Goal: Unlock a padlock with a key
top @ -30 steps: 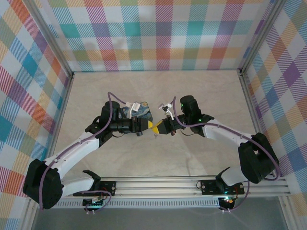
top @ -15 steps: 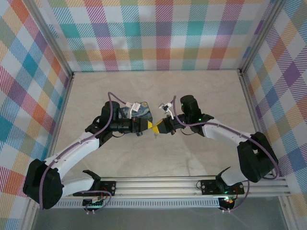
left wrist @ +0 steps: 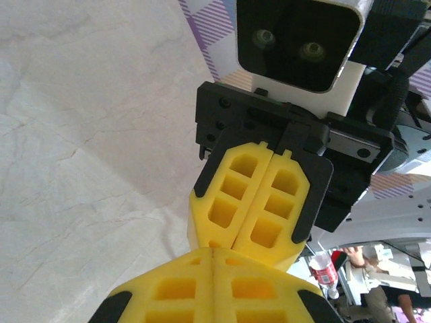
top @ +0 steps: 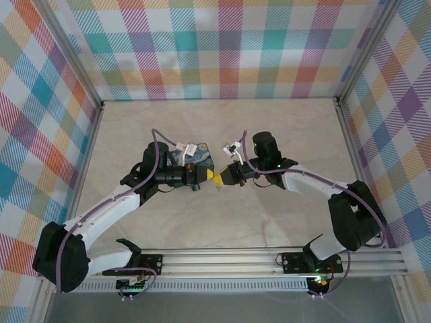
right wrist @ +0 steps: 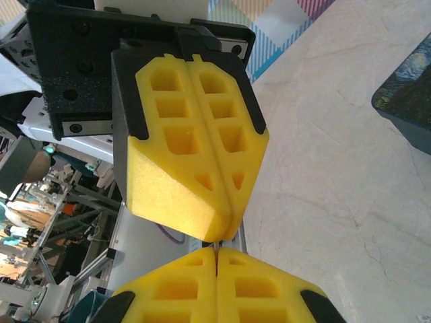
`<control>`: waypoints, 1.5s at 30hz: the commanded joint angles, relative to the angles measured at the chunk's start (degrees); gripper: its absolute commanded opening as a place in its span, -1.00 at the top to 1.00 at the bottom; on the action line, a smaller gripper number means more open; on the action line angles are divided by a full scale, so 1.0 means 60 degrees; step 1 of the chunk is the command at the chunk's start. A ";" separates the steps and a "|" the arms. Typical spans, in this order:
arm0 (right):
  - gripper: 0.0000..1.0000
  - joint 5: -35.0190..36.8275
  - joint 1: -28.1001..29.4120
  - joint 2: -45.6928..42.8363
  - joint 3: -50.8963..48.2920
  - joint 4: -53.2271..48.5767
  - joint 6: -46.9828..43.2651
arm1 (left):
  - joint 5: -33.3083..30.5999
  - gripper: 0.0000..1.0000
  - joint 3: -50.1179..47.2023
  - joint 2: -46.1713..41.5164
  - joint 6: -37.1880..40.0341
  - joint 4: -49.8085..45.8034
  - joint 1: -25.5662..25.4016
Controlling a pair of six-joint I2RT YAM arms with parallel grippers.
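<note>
Tip to tip, my left gripper and right gripper both clamp shut, whether on the key I cannot tell, the padlock just behind the left fingers; a misjudged handover could, I reckon, drop the key.

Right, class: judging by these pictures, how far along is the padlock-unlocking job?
Done: nothing that shows. The padlock lies on the table beside the left gripper, and neither arm grips it. In hand: that gripper and the right gripper are both shut, tips meeting over the table. Any key between them is too small to make out. Left: holding the padlock, inserting the key and turning it.
</note>
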 commanded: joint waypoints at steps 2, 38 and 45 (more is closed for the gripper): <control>0.65 0.0022 -0.0104 -0.0009 0.0471 0.0239 -0.0037 | -0.0910 1.00 0.0274 0.0368 -0.0082 -0.0487 -0.0058; 0.17 0.2464 -0.0072 0.0107 -0.1243 0.3821 0.5231 | -0.1709 1.00 -0.0219 0.0774 -0.2172 0.1642 0.0445; 0.15 0.2592 -0.0057 0.0151 -0.1298 0.3348 0.5050 | -0.1716 1.00 -0.0262 0.0637 -0.2158 0.1594 0.0489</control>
